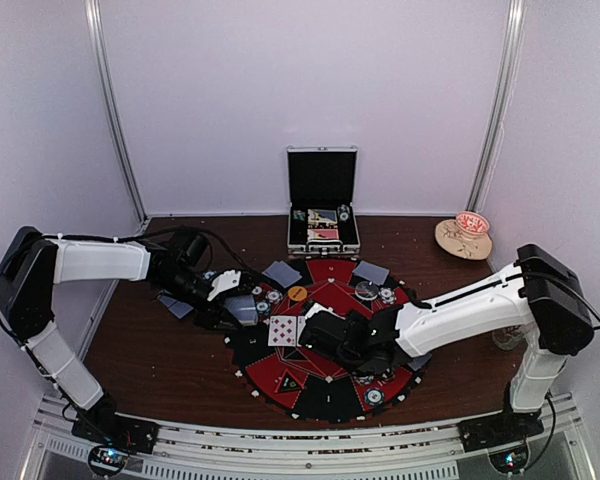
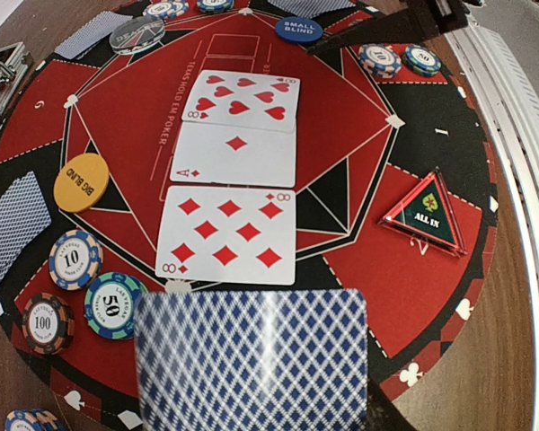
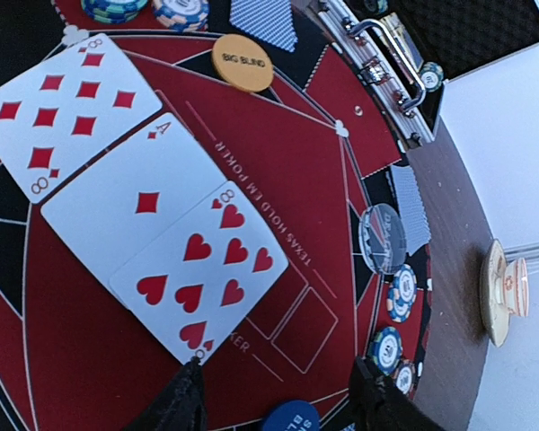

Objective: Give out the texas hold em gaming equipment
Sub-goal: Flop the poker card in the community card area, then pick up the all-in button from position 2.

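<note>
Open metal case, upper centre, holds card packs and chips. Left gripper is clenched on a blue-backed deck, lower frame. Right gripper stands released above three face-up cards on the round mat.

Reaching inward from left and right; pinching a deck of playing cards in left gripper, holding right gripper fingers apart.

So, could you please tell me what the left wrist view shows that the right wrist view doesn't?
Only left wrist: the All In triangle and a blue-backed deck close-up at the bottom. Only right wrist: the tan dish. Both: the three face-up cards and orange Big Blind disc.
</note>
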Available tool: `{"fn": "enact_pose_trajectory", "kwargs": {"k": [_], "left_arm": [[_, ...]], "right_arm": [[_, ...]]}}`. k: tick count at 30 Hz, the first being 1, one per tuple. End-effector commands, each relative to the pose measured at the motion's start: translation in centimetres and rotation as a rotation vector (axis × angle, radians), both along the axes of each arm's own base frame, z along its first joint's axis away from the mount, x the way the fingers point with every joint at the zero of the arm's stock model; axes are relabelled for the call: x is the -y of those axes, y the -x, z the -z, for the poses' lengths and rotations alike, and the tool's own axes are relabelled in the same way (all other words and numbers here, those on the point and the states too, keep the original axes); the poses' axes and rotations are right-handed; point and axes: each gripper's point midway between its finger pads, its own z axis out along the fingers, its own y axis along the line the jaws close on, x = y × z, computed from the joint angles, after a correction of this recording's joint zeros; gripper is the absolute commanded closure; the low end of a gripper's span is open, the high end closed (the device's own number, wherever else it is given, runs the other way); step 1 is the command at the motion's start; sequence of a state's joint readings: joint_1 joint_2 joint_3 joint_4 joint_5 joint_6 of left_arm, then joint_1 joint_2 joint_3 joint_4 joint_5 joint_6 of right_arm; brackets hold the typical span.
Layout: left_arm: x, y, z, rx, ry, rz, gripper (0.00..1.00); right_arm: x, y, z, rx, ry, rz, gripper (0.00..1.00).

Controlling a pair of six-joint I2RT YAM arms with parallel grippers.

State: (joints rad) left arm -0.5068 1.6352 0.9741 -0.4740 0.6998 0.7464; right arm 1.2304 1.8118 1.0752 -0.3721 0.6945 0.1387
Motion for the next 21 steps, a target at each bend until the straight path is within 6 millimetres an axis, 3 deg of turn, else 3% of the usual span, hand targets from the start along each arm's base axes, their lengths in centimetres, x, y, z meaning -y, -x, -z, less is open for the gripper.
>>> {"fn": "enact_pose_trajectory", "kwargs": {"k": [1,4,8,14,21], "left_arm": [[0.3,-0.1,-1.0,0.009,0.032,0.009,0.54],[0.2,-0.2,-1.0,0.012,0.033,0.009,0.54],[0.3,-0.1,-1.0,0.011,0.035,0.011,0.54],[0.3,-0.1,-1.1,0.012,0.037,0.012,0.54],[0.3,-0.1,-1.1,0.01,0.036,0.009,0.54]], "right_arm": [[1.4,0.3,-2.5,0.045,-0.076,0.081,0.32],[2.2,0.8,-2.9,0.03,-0.17,0.125,0.17],[3.3,1.8,-2.4,-0.018,-0.298,0.171,0.06],[5.0,2.9,-1.8,-0.062,-0.463,0.225,0.03],[7.9,2.1,-3.6,-0.022,-0.627,0.328,0.0]]}}
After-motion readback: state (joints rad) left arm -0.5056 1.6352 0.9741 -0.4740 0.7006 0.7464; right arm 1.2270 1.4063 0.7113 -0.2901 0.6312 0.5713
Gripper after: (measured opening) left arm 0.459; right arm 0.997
